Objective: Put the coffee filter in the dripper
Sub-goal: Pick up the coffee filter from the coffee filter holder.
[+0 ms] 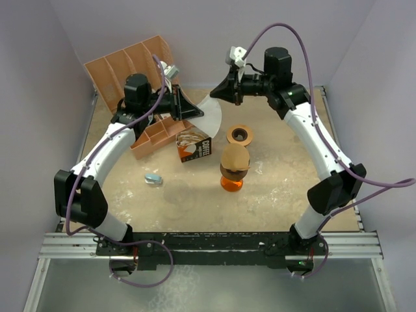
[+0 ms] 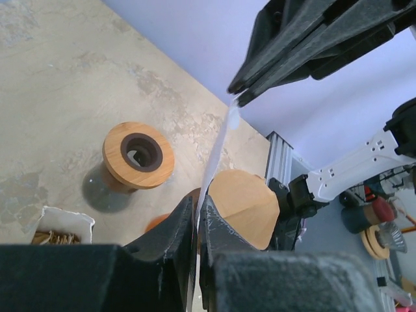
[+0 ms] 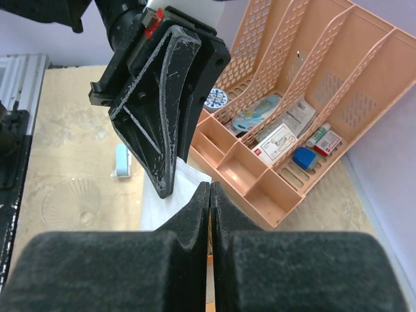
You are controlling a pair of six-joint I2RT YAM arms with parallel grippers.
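A white paper coffee filter (image 1: 212, 117) hangs in the air at the back of the table, held between both arms. My left gripper (image 1: 195, 112) is shut on its lower edge, and the sheet (image 2: 218, 149) runs edge-on up out of my left gripper (image 2: 197, 211). My right gripper (image 1: 215, 93) pinches the top edge, its tips (image 2: 235, 97) shut on the paper. From the right wrist, the filter (image 3: 170, 203) shows just left of my right gripper (image 3: 210, 192). Below stands an orange dripper (image 1: 232, 183) topped by a brown paper cone (image 1: 234, 158). Beside it is a wooden ring (image 1: 240, 135).
A peach desk organizer (image 1: 130, 65) with small items stands back left. A coffee box (image 1: 195, 144) lies near it and a small blue object (image 1: 153, 179) sits on the table at the left. A clear ribbed glass piece (image 3: 68, 203) lies on the tabletop.
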